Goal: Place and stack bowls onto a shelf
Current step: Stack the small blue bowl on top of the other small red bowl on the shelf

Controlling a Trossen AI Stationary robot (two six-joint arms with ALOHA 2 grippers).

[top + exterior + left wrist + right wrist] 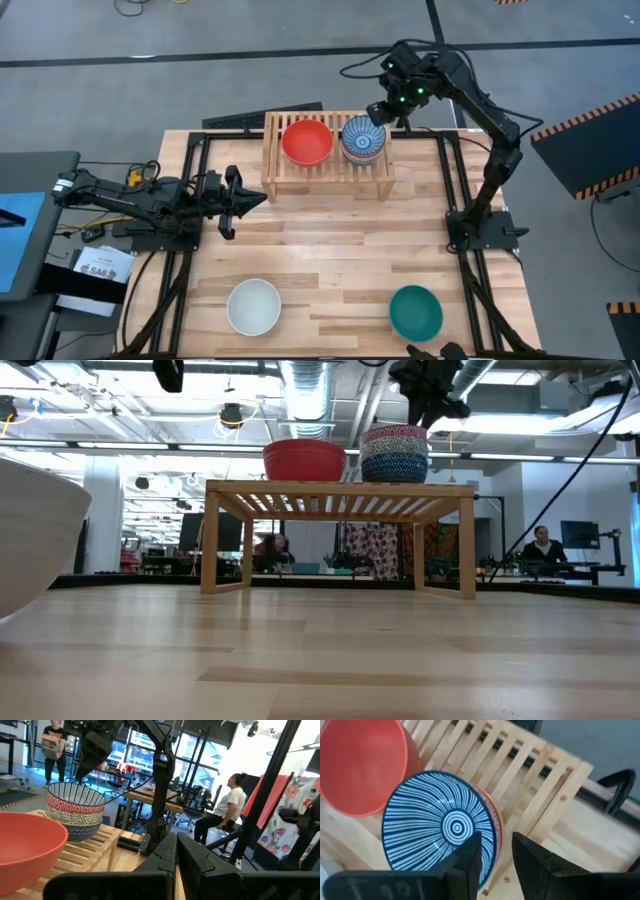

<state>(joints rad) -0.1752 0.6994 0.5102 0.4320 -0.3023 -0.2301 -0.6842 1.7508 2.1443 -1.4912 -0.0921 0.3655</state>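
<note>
- Nearest the table's front edge, well short of the shelf (327,172), sit a white bowl (253,306) and a teal bowl (415,311), set apart.
- Left of the shelf, the left gripper (250,201) waits over the planks, jaws closed on nothing.
- On the slatted shelf, a red bowl (306,141) stands beside a stack topped by the blue-and-white striped bowl (362,138).
- Over that stack's far rim hangs the right gripper (494,851), jaws parted around the rim, not clamped.

Bright even overhead light, ceiling-lamp glare in the low view — near white bowl (35,540) blurred
</note>
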